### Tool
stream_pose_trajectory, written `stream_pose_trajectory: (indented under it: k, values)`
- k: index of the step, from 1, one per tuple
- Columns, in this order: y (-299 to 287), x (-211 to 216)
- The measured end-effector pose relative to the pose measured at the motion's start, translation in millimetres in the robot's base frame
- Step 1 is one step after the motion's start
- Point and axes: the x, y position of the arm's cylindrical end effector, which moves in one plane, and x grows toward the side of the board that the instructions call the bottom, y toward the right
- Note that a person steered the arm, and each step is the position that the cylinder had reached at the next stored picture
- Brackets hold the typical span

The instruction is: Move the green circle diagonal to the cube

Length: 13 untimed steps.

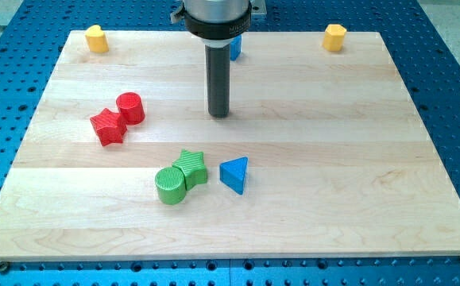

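The green circle (pixel 169 185) lies on the wooden board (pixel 333 159) below centre, touching a green star (pixel 191 167) at its upper right. A blue block (pixel 235 48), likely the cube, sits at the view's top, mostly hidden behind the rod's mount. My tip (pixel 218 114) rests on the board above and to the right of the green blocks, apart from all blocks. A blue triangle (pixel 235 174) lies to the right of the green star.
A red circle (pixel 130 107) and a red star (pixel 108 127) touch each other at the view's left. A yellow block (pixel 96 38) sits at the top left corner and another yellow block (pixel 334 36) at the top right.
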Motion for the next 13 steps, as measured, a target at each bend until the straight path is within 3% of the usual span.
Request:
stream_pose_trajectory:
  k: [1,2,3,4,5,6,7,8,9,10,11,13]
  values:
    - [-105.1,16.7]
    - [-77.1,66.6]
    - [73.8,76.6]
    - [142.7,107.1]
    - [23.9,189.1]
    - [-68.2,169.1]
    - [-48.7,168.3]
    - [12.3,195.8]
    - [-46.9,144.8]
    - [-153.3,105.8]
    - [-105.4,137.2]
    - [-68.2,34.2]
